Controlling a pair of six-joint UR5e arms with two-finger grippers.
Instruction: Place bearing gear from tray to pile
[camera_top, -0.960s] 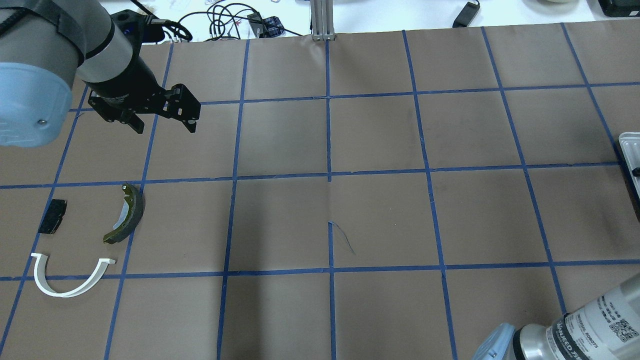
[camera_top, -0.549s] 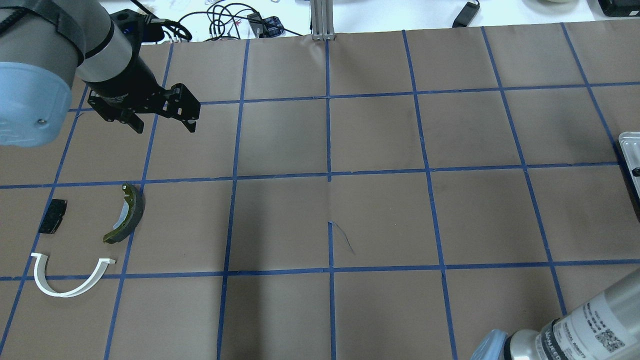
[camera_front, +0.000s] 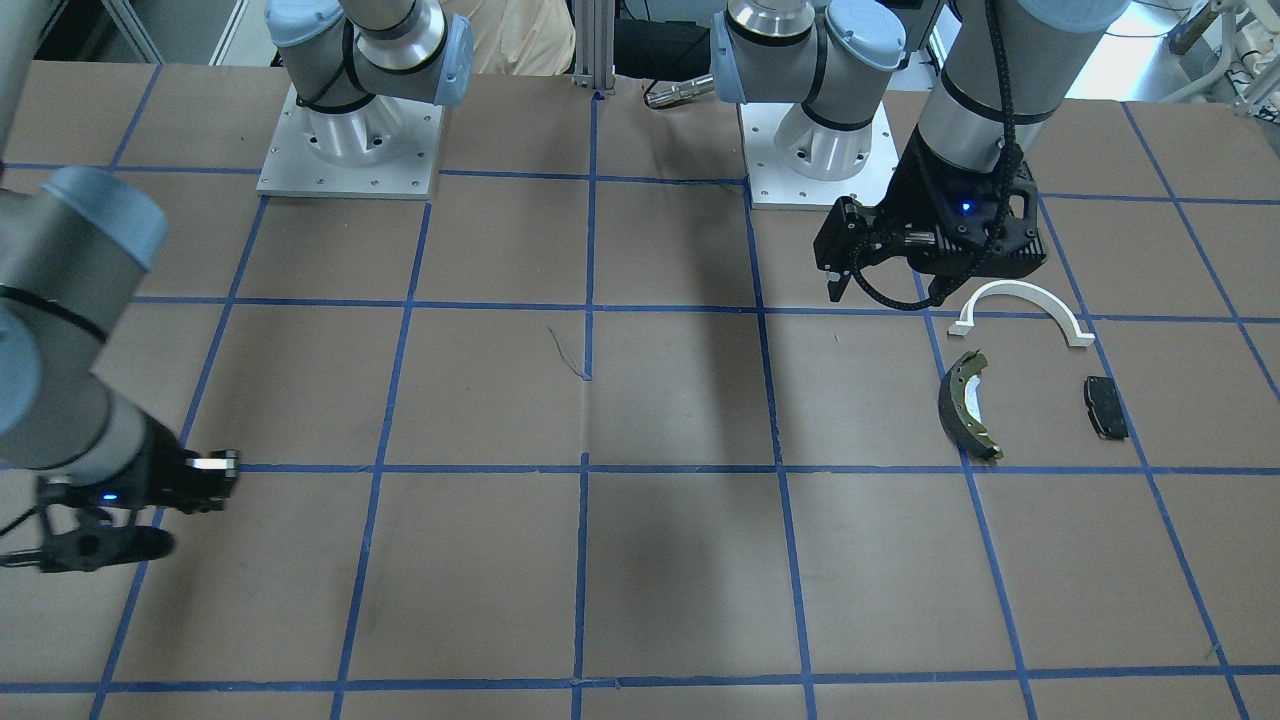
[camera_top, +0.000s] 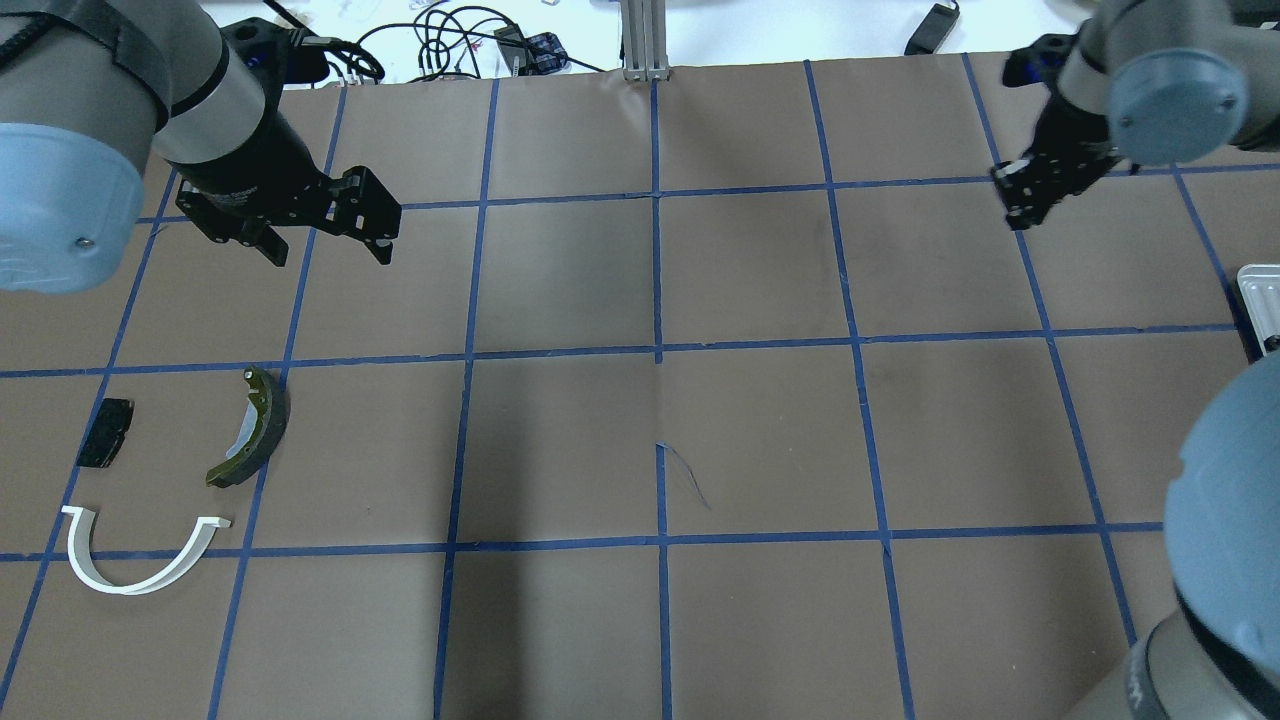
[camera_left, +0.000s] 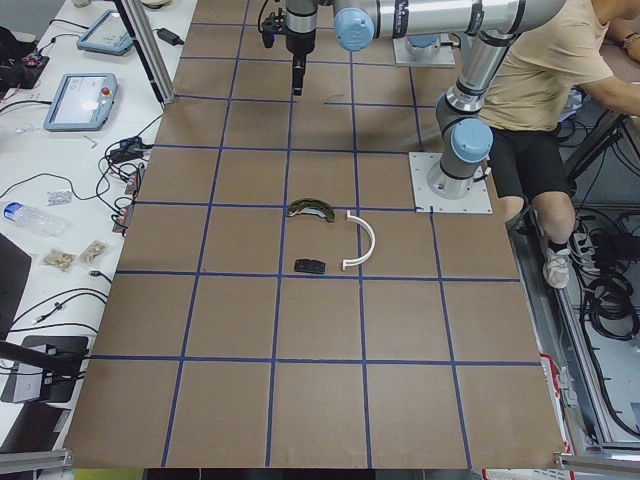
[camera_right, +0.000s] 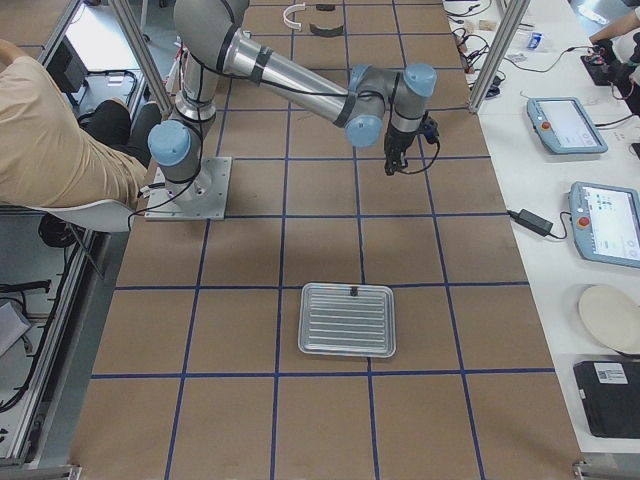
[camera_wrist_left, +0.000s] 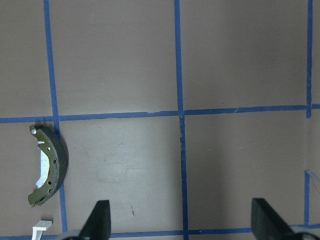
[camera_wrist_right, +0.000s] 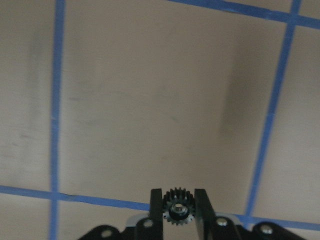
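Two fingers of your right gripper (camera_top: 1025, 195) pinch the bearing gear (camera_wrist_right: 176, 206) by its teeth, a firm hold for the carry. The pile (camera_top: 270, 425) lies well apart from it, near the left gripper (camera_top: 330, 255) — which hangs wide open and empty, off to one side of the drop spot.

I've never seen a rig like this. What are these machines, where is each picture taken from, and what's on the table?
These are two robot arms bolted to one table, each ending in a two-finger tool. One camera looks down from behind the robot, one faces it, two watch from the table's ends, and one rides on each wrist. The right tool pinches a small black gear, clearest in its wrist view. The left tool is open and empty. Near it lie a brake shoe, a white half-ring bracket and a black pad. A metal tray sits at the other end.
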